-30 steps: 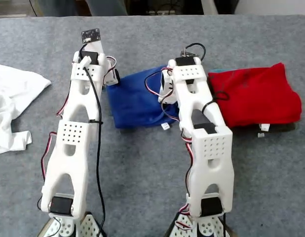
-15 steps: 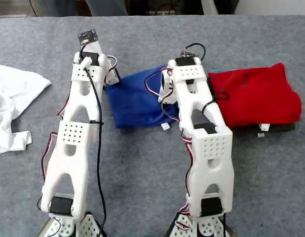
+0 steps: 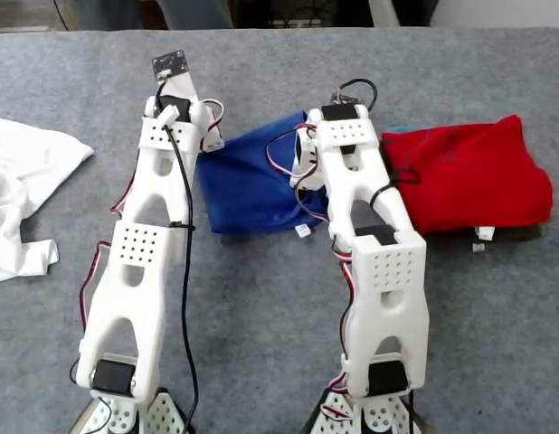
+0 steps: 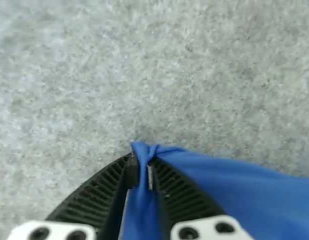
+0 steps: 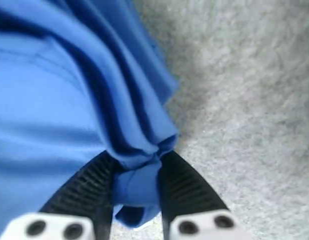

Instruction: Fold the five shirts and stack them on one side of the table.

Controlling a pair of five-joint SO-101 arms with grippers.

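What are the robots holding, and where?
Both hold the blue shirt: the left end effector pinches a bunched corner, the right end effector a gathered edge.

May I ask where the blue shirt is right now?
In the high view the blue shirt lies mid-table beside the red shirt, pinched by the left gripper and right gripper.

Two arms point(image 3: 135, 262), one blue shirt point(image 3: 248, 185), one red shirt point(image 3: 469, 176), one heap of white cloth point(image 3: 17, 172)

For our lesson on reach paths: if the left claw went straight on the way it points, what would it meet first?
Probably the grey table cover: the left claw, shut on a corner of the blue shirt, has only that ahead; distance unclear.
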